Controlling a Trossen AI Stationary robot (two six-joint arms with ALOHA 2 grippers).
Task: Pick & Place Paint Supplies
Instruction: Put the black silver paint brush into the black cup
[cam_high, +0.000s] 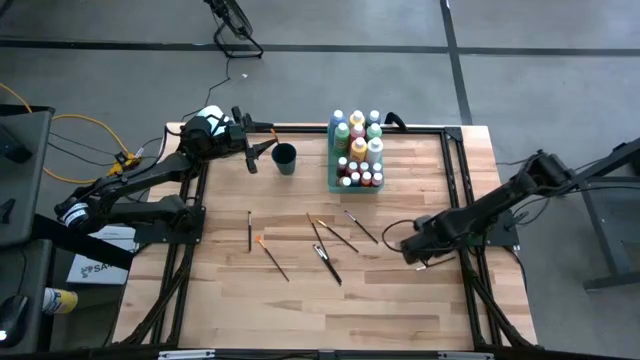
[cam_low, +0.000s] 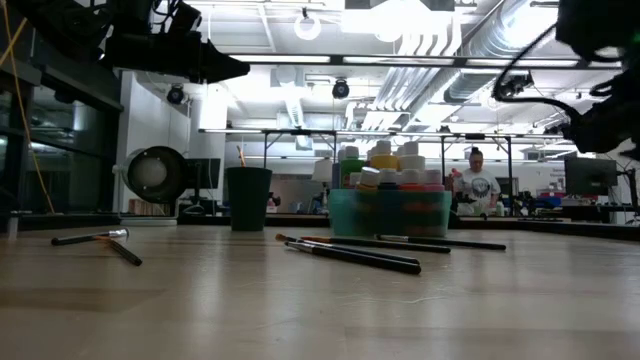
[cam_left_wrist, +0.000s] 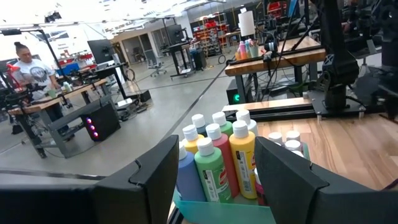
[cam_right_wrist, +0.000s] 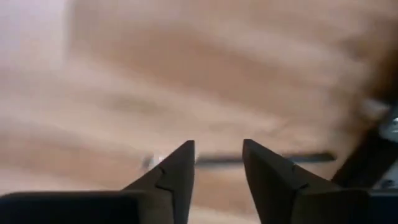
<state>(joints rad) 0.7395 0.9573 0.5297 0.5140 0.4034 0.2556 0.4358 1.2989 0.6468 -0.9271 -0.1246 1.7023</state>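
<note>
Looking down from the high view, I have the right gripper (cam_high: 408, 243) low over the table (cam_high: 400, 310), just beside the nearest paintbrush (cam_high: 361, 227); the other brushes lie farther out toward the table's middle. The paint bottles (cam_high: 358, 150) already stand packed in the green tray (cam_high: 332, 183), well clear of these jaws, with a dark cup (cam_high: 284, 159) next to them. The left gripper (cam_high: 262, 148) waits beside that cup.

At table height, I see the brushes (cam_low: 360, 250) flat on the wood in front of the tray of bottles (cam_low: 390, 178); the right arm's fingers are not clear to me here.

Through the left wrist view, the left jaws stand apart with nothing between them, and the bottles (cam_left_wrist: 217, 158) sit straight ahead beyond the gap.

Through the right wrist view, the right jaws stand partly apart, empty, and a thin dark brush (cam_right_wrist: 261, 159) lies crosswise just beyond the tips, running behind the gap.

My read is that I am at the brush-picking step, lining up on one handle. Next I would need to lower so the handle sits squarely between the fingers, then close gently, since a thin handle may roll or slip out.
</note>
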